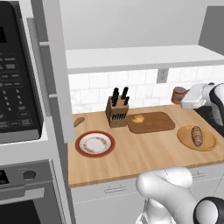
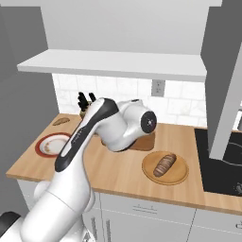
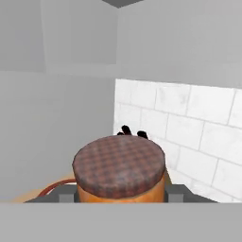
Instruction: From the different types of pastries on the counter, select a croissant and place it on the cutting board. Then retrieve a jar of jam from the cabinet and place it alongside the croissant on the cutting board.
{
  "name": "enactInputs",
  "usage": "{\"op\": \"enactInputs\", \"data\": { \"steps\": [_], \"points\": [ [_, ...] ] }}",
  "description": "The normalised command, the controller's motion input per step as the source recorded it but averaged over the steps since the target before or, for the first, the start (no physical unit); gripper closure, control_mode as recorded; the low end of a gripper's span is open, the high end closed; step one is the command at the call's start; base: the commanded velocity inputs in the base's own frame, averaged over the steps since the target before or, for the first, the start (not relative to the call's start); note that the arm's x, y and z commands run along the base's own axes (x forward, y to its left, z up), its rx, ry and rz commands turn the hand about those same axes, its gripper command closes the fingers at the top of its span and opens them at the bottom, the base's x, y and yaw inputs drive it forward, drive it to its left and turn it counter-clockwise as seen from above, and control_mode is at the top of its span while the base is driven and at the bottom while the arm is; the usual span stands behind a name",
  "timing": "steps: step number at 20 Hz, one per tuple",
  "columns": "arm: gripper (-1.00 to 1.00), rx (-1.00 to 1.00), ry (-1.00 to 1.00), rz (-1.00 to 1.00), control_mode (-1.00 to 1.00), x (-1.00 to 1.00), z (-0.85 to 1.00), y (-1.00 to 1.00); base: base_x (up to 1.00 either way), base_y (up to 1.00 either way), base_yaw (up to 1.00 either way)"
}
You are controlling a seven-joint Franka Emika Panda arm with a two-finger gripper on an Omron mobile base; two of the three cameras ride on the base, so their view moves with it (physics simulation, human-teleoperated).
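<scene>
You have the gripper (image 3: 121,197) clamped on the orange jam jar with a checked reddish-brown lid (image 3: 119,171), one dark finger (image 3: 66,194) pressed to each side. The jar stands upright, its long axis vertical and its lid up, held above the wooden counter (image 1: 144,153) near the white tiled wall (image 1: 144,87). The small golden croissant (image 1: 138,118) lies on the brown wooden cutting board (image 1: 153,123), just beside the wooden knife block (image 1: 116,114).
</scene>
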Motion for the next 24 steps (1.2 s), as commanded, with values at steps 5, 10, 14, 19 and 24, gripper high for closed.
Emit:
{"op": "enactInputs", "data": {
  "steps": [5,10,14,19,24],
  "points": [
    [1.0,0.02,0.0,0.03,-1.0,0.39,-0.26,-0.09,0.0,0.0,0.0],
    [1.0,-0.03,0.0,0.12,-1.0,0.52,-0.27,-0.2,0.0,0.0,0.0],
    [1.0,-0.01,0.18,0.07,-1.0,0.59,-0.42,-0.06,0.0,0.0,0.0],
    [1.0,0.0,0.45,0.0,-1.0,0.55,-0.32,-0.03,0.0,0.0,0.0],
    [1.0,0.0,0.34,0.02,-1.0,0.37,-0.38,-0.12,0.0,0.0,0.0]
  ]
}}
